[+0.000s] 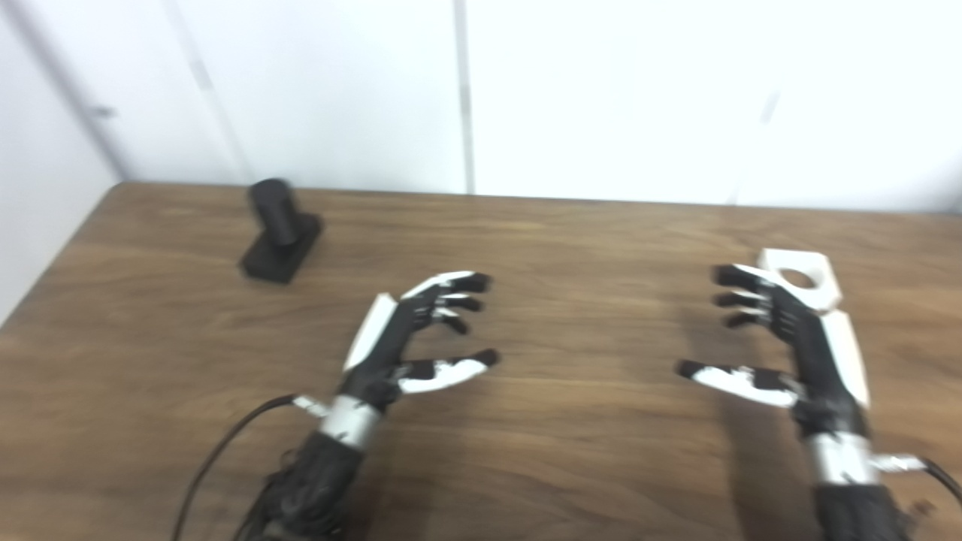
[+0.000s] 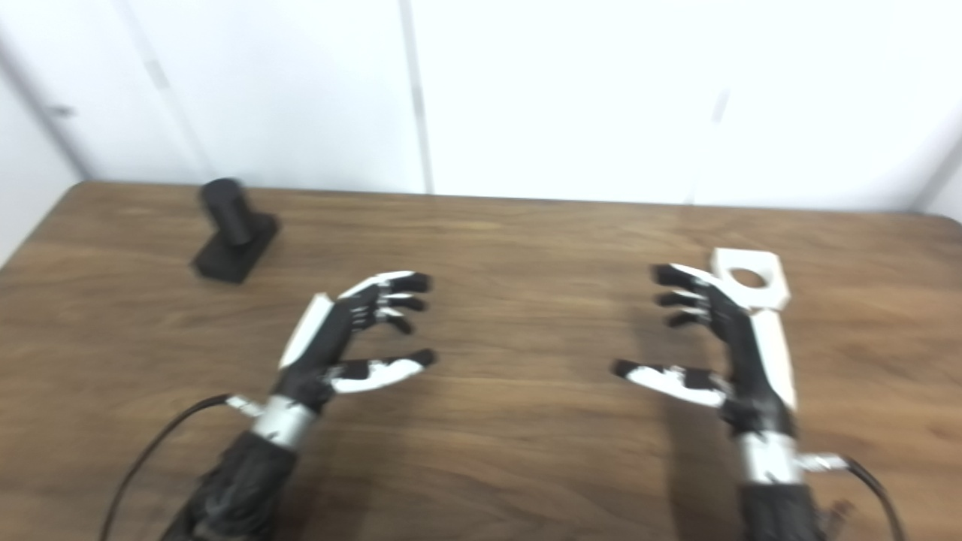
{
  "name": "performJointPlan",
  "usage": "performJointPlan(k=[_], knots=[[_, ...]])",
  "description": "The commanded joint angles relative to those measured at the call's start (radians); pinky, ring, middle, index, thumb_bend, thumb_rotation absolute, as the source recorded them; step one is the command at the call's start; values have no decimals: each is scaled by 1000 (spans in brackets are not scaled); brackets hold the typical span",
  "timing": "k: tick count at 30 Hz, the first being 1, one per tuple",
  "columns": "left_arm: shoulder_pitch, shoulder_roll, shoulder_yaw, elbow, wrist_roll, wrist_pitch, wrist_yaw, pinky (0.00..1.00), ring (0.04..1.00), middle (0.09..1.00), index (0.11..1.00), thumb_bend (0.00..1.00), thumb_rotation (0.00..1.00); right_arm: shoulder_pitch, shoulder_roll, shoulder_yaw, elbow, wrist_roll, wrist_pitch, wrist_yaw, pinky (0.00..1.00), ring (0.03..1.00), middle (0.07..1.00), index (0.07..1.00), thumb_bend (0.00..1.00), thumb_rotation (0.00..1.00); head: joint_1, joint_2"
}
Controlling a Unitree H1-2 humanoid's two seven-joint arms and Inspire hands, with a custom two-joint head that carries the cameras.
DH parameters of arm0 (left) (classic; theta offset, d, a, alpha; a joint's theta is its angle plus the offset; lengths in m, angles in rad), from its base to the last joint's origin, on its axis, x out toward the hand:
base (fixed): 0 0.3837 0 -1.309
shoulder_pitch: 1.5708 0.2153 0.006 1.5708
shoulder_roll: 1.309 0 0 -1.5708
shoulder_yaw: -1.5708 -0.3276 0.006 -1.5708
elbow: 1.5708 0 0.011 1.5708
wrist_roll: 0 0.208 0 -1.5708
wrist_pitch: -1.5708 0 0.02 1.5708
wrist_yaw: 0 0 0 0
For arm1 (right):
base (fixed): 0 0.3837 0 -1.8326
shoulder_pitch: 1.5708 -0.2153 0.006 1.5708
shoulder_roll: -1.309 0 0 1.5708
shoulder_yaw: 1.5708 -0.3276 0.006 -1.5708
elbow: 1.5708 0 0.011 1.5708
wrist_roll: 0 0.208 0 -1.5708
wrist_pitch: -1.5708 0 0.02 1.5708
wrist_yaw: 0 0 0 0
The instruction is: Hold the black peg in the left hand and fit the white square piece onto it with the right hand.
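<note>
table lying bare between the hands | left hand hovering empty, fingers spread, peg standing far-left of it, well apart, nearer this hand | right hand hovering empty, fingers spread, square lying flat just behind its fingertips, hole facing up

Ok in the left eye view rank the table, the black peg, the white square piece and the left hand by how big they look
1. table, by far the largest.
2. left hand, though it sits nearer the camera.
3 and 4. black peg and white square piece: they look alike, and the right hand partly covers the piece, so no ranking.
</note>
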Motion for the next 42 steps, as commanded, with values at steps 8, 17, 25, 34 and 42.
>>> performJointPlan(k=[8, 17, 25, 34, 42], knots=[[-38, -36, -24, 9, 45, -53, 36, 562, 721, 785, 761, 668, 89, -6, -20, -21, -46, 57, -1, 17, 570, 672, 737, 725, 589, 0, 101, -45], [-37, -48, -27, 15, 64, -58, 50, 545, 716, 793, 750, 673, 100, 2, -11, -21, -100, 63, 82, 33, 572, 689, 746, 736, 562, 0, 104, -47], [-36, -51, -24, 13, 71, -56, 62, 554, 714, 794, 751, 671, 96, 3, -8, -19, -122, 59, 109, 35, 571, 685, 741, 729, 567, 0, 103, -48], [-53, -81, 34, -30, 223, 5, 194, 582, 713, 738, 687, 725, 124, -2, -12, -19, -135, 60, 123, 38, 562, 678, 731, 717, 567, 0, 103, -52], [-102, -64, 86, -46, 292, 131, 240, 624, 752, 752, 665, 723, 164, -3, -17, -24, -139, 69, 119, 41, 545, 673, 731, 714, 565, 0, 112, -53]])
